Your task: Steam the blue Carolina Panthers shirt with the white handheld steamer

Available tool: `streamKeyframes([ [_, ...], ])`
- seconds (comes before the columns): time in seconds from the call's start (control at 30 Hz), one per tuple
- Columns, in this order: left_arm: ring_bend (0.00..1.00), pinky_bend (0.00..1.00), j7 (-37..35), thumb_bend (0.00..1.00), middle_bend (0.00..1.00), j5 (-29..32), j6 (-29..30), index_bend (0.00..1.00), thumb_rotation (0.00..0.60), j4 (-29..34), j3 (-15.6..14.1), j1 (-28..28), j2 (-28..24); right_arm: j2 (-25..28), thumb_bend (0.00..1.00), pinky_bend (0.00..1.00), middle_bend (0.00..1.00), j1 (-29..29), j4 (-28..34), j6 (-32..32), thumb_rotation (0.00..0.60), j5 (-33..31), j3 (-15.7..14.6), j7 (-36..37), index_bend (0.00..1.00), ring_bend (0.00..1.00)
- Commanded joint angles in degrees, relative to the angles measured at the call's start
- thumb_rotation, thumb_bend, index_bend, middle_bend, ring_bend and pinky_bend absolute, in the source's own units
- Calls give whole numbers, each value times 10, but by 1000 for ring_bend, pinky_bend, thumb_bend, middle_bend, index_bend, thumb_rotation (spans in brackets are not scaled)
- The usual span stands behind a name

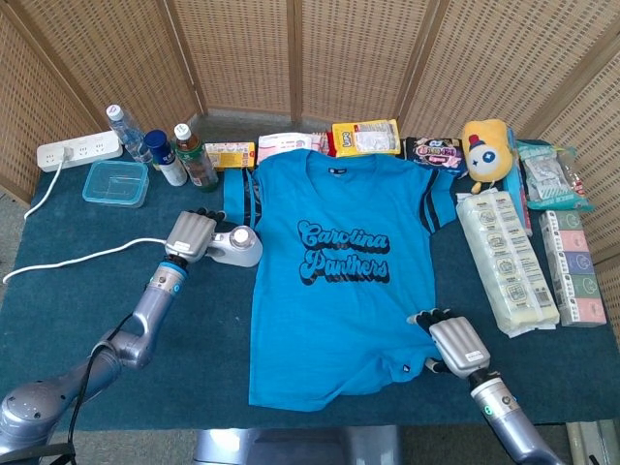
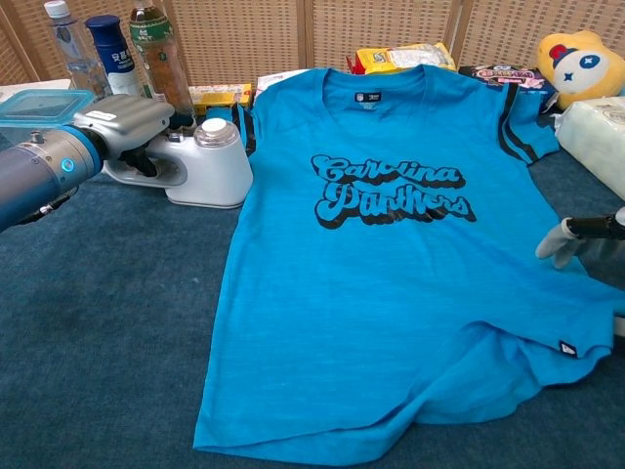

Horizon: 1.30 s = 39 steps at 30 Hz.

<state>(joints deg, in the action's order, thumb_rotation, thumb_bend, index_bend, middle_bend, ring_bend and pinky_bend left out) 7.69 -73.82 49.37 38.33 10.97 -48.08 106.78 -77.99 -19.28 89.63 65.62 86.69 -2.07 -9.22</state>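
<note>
We see the shirt (image 1: 334,281) flat mid-table. Just left of it stands the steamer (image 1: 235,246), the left hand (image 1: 189,235) on it. By the shirt's right hem rests the right hand (image 1: 455,346). Behind the shirt, snack packs (image 1: 365,137); left of those, bottles (image 1: 174,153).

A bright blue short-sleeved shirt (image 2: 391,283) printed "Carolina Panthers" in dark script lies flat and face up on the dark teal tablecloth (image 2: 98,342), its lower right hem rumpled. Just beside the shirt's left sleeve sits the white handheld steamer (image 2: 200,166), and the silver left hand (image 2: 127,127) rests over the steamer's handle on the side away from the shirt, though whether the fingers actually close around it cannot be told. At the shirt's right edge the whole right hand shows, its pale fingertips (image 2: 557,239) touching the fabric's border.
</note>
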Motion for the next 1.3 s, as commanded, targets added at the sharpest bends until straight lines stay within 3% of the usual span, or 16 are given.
streamKeyframes([
  [0.03,303,467,13,268,367,5,1,228,600,15,1,4,-10,2,299,269,305,1,2,0,600,0,0,-3,231,251],
  [0.27,198,410,36,259,214,10,8,84,600,67,-2,19,-40,7,293,219,270,0,12,-2,600,-2,-2,-13,191,215],
  [0.53,115,300,72,236,140,25,19,18,600,143,-2,37,-84,15,290,184,235,0,23,-7,600,-7,-4,-29,159,168],
  [1.03,92,283,71,229,126,11,73,0,600,258,-15,74,-148,37,284,170,228,13,42,13,600,7,-14,-31,151,156],
  [1.3,92,283,55,231,127,-6,125,0,600,358,-29,114,-202,58,285,170,228,23,48,30,600,18,-19,-21,152,156],
])
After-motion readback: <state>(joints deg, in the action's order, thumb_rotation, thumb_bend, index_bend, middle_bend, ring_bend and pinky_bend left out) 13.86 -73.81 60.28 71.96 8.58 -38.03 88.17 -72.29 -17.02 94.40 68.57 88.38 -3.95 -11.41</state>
